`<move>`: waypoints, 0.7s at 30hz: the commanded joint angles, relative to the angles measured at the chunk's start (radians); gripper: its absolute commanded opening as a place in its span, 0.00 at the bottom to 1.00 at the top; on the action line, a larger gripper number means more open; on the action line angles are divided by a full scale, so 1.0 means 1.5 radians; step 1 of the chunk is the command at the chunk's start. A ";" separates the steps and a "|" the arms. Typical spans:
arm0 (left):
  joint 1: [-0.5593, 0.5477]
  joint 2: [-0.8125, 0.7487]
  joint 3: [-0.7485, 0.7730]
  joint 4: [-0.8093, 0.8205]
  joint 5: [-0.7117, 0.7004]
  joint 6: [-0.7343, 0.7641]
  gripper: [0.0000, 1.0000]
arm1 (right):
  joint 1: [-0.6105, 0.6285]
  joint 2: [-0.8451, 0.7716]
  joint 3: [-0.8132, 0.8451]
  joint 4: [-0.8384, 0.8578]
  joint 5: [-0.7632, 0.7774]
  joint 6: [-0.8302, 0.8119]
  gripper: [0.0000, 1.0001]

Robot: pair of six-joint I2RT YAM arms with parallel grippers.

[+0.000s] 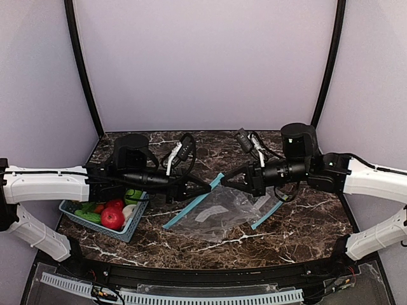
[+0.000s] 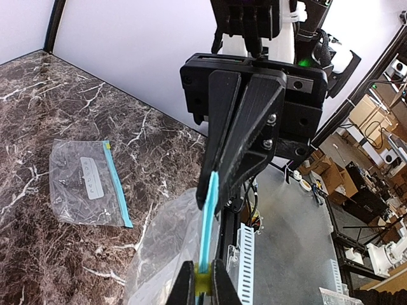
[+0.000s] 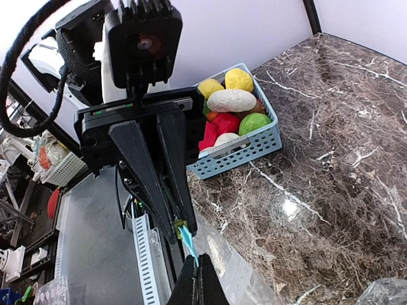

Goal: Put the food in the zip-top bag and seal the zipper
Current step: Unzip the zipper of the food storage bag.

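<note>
A clear zip-top bag (image 1: pixel 219 213) with a blue zipper strip (image 1: pixel 191 206) hangs between both grippers just above the marble table. My left gripper (image 1: pixel 206 188) is shut on the bag's yellow-green slider (image 2: pixel 202 283). My right gripper (image 1: pixel 224 180) is shut on the blue zipper strip (image 3: pixel 189 241) close to the slider, facing the left gripper. I see no food in the bag. The food (image 1: pixel 113 216), red, green, yellow and cream toy pieces (image 3: pixel 230 105), lies in the teal basket (image 1: pixel 102 227) at the left.
A second clear bag with a blue zipper (image 2: pixel 86 184) lies flat on the table to the right (image 1: pixel 267 215). The basket (image 3: pixel 235 155) stands under the left arm. A slotted white cable duct (image 1: pixel 191 295) runs along the near edge.
</note>
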 commanded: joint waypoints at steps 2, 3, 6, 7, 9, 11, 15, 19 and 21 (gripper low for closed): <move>-0.002 -0.019 0.002 -0.072 -0.005 0.016 0.01 | -0.029 -0.037 -0.016 0.019 0.079 0.024 0.00; -0.002 -0.021 0.000 -0.075 -0.006 0.017 0.01 | -0.034 -0.039 -0.017 0.016 0.084 0.029 0.00; -0.001 -0.026 -0.007 -0.079 -0.010 0.018 0.01 | -0.049 -0.040 -0.019 0.005 0.093 0.040 0.00; -0.001 -0.027 -0.010 -0.081 -0.010 0.017 0.01 | -0.053 -0.040 -0.019 0.002 0.095 0.042 0.00; -0.001 -0.032 -0.015 -0.089 -0.011 0.016 0.01 | -0.060 -0.037 -0.018 -0.003 0.097 0.045 0.00; -0.001 -0.038 -0.021 -0.095 -0.015 0.015 0.01 | -0.067 -0.037 -0.016 -0.009 0.101 0.048 0.00; -0.001 -0.053 -0.036 -0.107 -0.024 0.014 0.01 | -0.084 -0.036 -0.010 -0.019 0.109 0.055 0.00; -0.001 -0.070 -0.051 -0.121 -0.033 0.014 0.01 | -0.107 -0.038 -0.005 -0.029 0.114 0.059 0.00; -0.001 -0.076 -0.056 -0.130 -0.037 0.014 0.01 | -0.115 -0.041 -0.002 -0.035 0.115 0.058 0.00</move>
